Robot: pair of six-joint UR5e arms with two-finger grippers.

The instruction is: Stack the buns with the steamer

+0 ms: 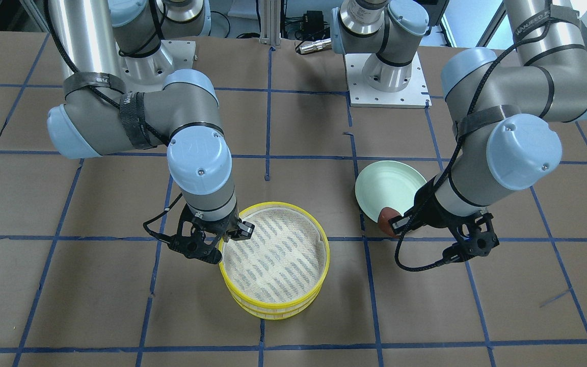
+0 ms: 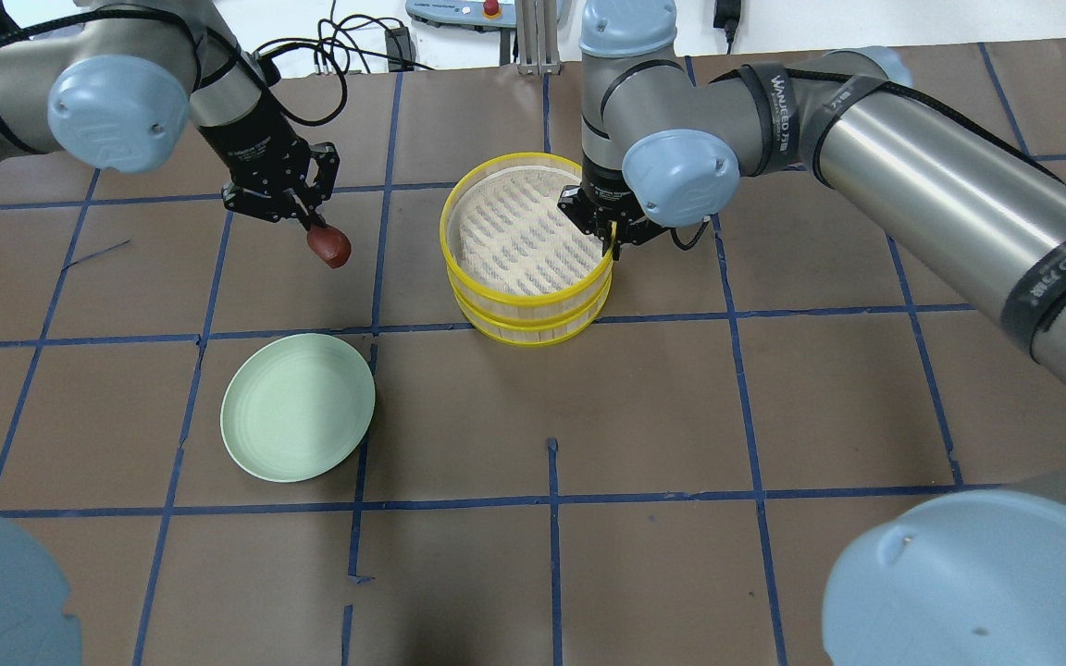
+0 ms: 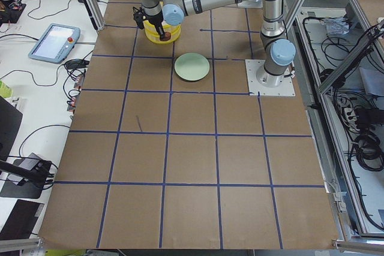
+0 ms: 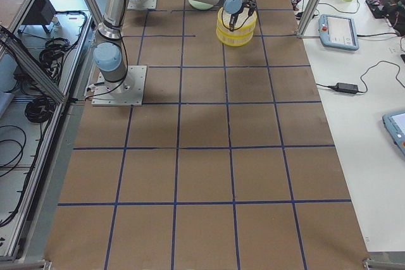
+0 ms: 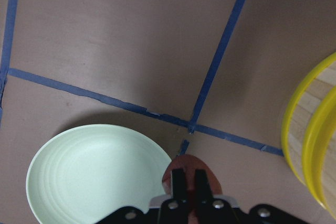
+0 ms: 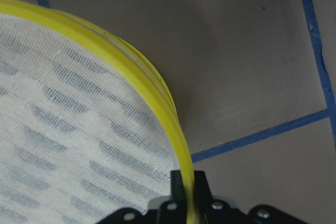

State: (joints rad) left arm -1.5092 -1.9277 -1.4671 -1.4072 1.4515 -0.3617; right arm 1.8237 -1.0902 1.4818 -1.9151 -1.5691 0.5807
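My left gripper (image 2: pixel 312 224) is shut on the reddish-brown bun (image 2: pixel 329 246) and holds it above the table, between the plate and the steamer. The bun also shows between the fingers in the left wrist view (image 5: pixel 187 164) and in the front view (image 1: pixel 385 220). The yellow steamer (image 2: pixel 533 320) stands as two stacked tiers with a cloth-lined top, which has nothing on it. My right gripper (image 2: pixel 609 242) is shut on the steamer's top rim (image 6: pixel 157 95), one finger inside and one outside. The white bun is not in view.
A pale green round plate (image 2: pixel 298 407) lies bare on the brown table on my left side, nearer to me than the held bun; it also shows in the left wrist view (image 5: pixel 94 171). Blue tape lines grid the table.
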